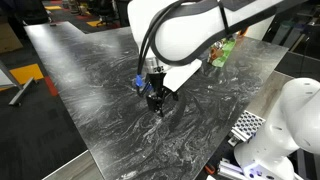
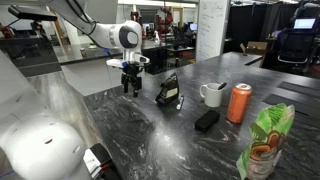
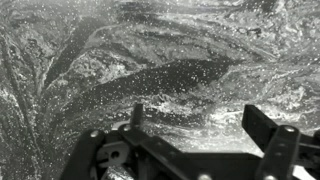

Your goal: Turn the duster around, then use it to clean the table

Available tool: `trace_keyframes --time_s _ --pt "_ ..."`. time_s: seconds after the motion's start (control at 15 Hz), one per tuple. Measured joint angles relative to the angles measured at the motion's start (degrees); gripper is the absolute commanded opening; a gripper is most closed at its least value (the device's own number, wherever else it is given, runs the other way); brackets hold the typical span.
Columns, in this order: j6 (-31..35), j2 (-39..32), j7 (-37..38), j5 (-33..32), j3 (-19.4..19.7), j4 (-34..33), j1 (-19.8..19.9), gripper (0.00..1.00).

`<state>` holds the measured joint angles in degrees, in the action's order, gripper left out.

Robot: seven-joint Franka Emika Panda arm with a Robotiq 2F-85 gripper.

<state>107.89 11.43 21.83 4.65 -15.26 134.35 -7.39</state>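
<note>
The table (image 1: pixel 90 80) is a large glossy black-and-grey marbled top, seen in both exterior views (image 2: pixel 170 140) and filling the wrist view (image 3: pixel 150 60). My gripper (image 1: pixel 155 98) hangs close over the table, fingers pointing down, in both exterior views (image 2: pixel 130 86). In the wrist view its two fingers (image 3: pixel 198 125) are spread wide with only bare tabletop between them. A small black stand-like object stands on the table beside the gripper, apart from it. In an exterior view it is hidden behind the arm.
A black block (image 2: pixel 206 120), a white mug (image 2: pixel 212 94), an orange can (image 2: pixel 239 103) and a green bag (image 2: pixel 265 140) sit along one side of the table. The green bag also shows in an exterior view (image 1: pixel 222 50). The table edge (image 1: pixel 70 135) is near.
</note>
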Motion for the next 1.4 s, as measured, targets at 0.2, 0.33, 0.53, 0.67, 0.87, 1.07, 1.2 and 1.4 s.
trace_keyframes --time_s 0.2,0.33,0.53,0.67,0.87,1.07,1.2,1.4 --pt "0.00 0.03 0.00 -0.16 0.13 0.00 -0.16 1.00" --pt "-0.02 0.33 0.07 -0.64 0.20 0.00 -0.21 1.00" --pt "-0.32 1.74 2.04 -3.10 0.56 0.19 -0.20 1.00" --pt "-0.36 4.61 4.52 -5.42 1.08 1.60 -0.14 1.00" --pt "-0.27 12.65 6.97 -7.19 2.28 6.66 0.36 1.00" --pt "1.32 22.81 7.04 -7.00 4.99 13.31 1.40 1.00" --pt "3.71 29.41 5.98 -6.59 7.83 17.70 2.61 1.00" --pt "4.54 36.76 2.57 -6.33 12.84 21.98 6.00 1.00"
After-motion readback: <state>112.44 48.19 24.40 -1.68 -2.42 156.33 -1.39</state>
